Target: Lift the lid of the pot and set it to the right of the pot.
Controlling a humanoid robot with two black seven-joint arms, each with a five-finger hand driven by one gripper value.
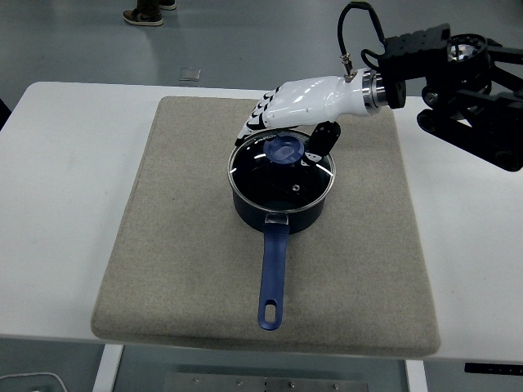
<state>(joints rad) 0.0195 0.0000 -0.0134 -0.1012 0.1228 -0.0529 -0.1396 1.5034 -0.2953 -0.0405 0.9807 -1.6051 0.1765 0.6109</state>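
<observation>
While the right hand (288, 114) is hovering over the blue knob (283, 149), fingers curling round it w/o a visibly firm grip, the glass lid (282, 173) is sitting on the pot (280, 196), mid-mat (163, 229); risk: a shallow pinch letting the lid slip or dragging the pot

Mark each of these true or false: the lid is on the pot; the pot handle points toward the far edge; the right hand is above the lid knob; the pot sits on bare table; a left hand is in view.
1. The lid is on the pot. True.
2. The pot handle points toward the far edge. False: it points toward the near edge.
3. The right hand is above the lid knob. True.
4. The pot sits on bare table. False: it stands on a beige mat.
5. A left hand is in view. False: none shows.
</observation>
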